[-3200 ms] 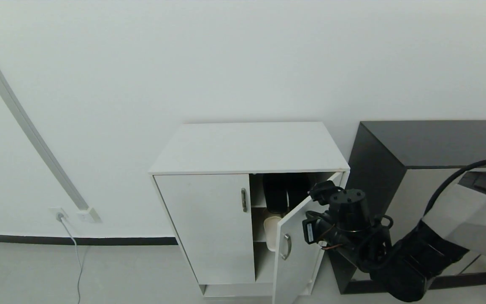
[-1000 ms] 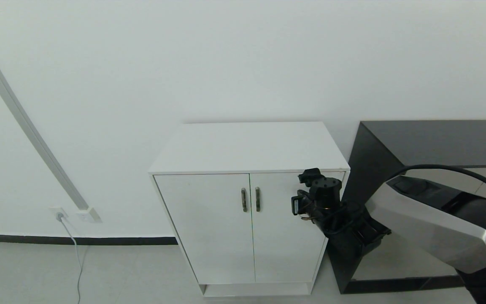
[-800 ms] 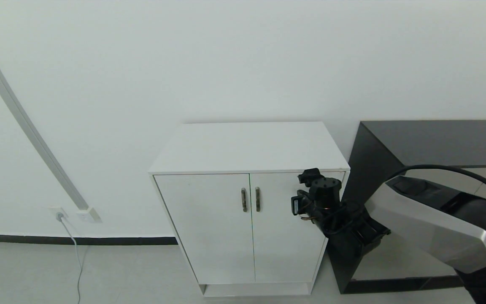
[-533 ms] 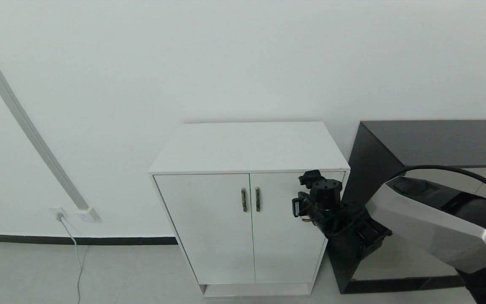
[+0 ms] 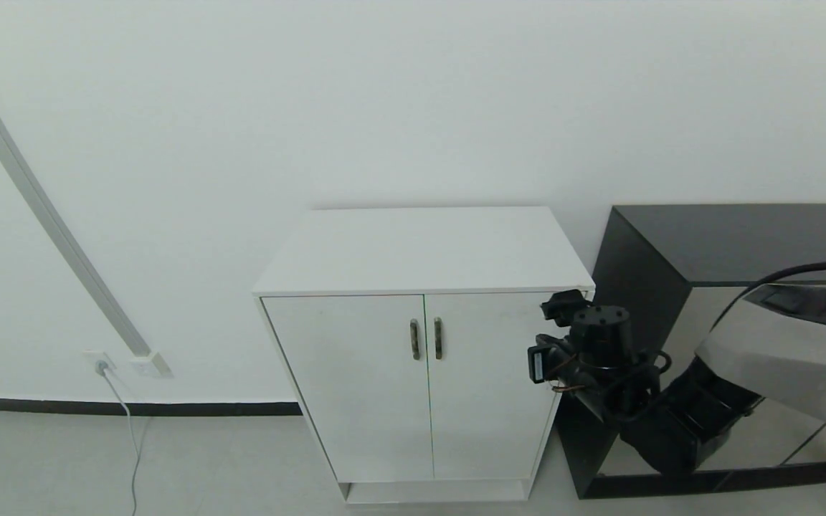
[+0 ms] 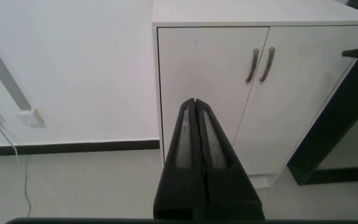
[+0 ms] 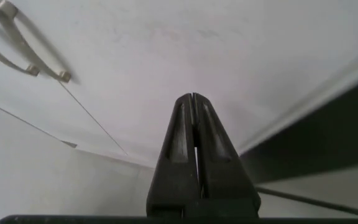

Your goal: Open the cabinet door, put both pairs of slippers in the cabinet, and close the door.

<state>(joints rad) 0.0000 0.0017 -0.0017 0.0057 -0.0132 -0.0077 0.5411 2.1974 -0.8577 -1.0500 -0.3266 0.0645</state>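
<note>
The white cabinet [image 5: 420, 251] stands against the wall with both doors shut, and the two metal handles [image 5: 426, 339] sit side by side at the centre seam. Its inside is hidden behind the doors. My right arm's wrist [image 5: 592, 344] hangs just off the right door's outer edge, in front of the cabinet's right side. In the right wrist view my right gripper [image 7: 194, 99] is shut and holds nothing, close to the white right door [image 7: 166, 43]. My left gripper [image 6: 194, 102] is shut and holds nothing, well back from the cabinet [image 6: 204, 81] and pointing at its left door.
A black cabinet [image 5: 707, 244] with a glossy front stands directly right of the white one. A wall socket with a cable [image 5: 101, 367] and a slanted white conduit [image 5: 47, 208] are at the left. Bare floor [image 5: 169, 466] lies in front.
The right door, ajar 3.2 s ago with dark and pale slippers visible inside, was shut by 1.0 s ago. Since half a second ago my right arm has drawn back to the right.
</note>
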